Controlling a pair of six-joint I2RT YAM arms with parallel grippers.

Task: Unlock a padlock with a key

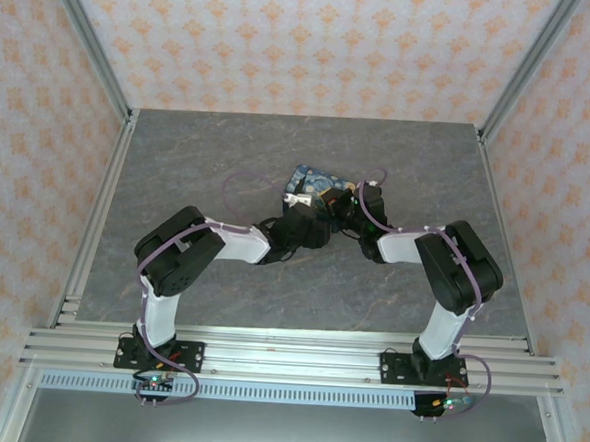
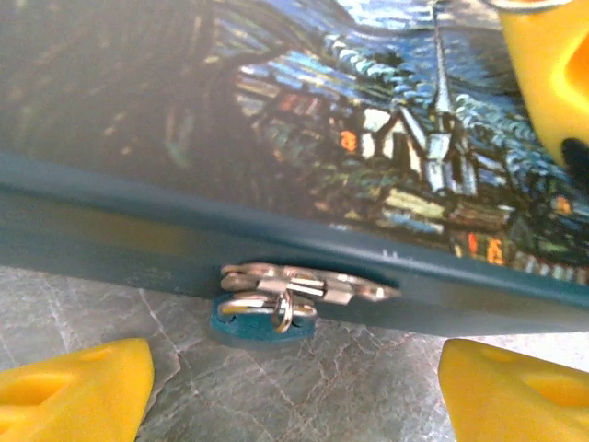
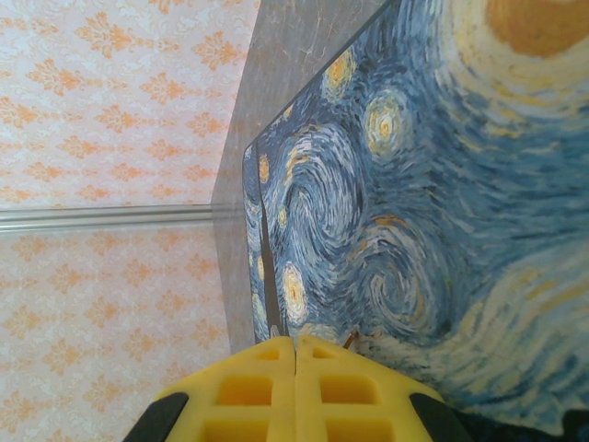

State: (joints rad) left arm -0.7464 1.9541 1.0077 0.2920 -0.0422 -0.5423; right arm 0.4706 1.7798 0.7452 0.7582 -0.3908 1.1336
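box top (image 3: 414, 230): is showing swirling blue strokes, yellow-and-white stars, an orange-yellow patch at one corner, and a painted village with a white steeple and orange windows
box sides (image 2: 110, 235): are showing dark teal
padlock (image 2: 262, 326): is showing a teal body beneath silvery rings
left fingers (image 2: 74, 391): are showing bright yellow
right fingers (image 3: 248, 391): are showing yellow, with black behind
bench (image 1: 229, 147): is showing grey marbling with paler veins
walls (image 1: 286, 40): are showing cream with a repeating orange floral motif
arms (image 1: 238, 246): are showing black and white, with lilac cables

Work cell enclosure.
Orange-patterned cream walls (image 1: 286, 40) surround a grey marbled tabletop (image 1: 199, 155) edged with aluminium rails (image 1: 287, 353).
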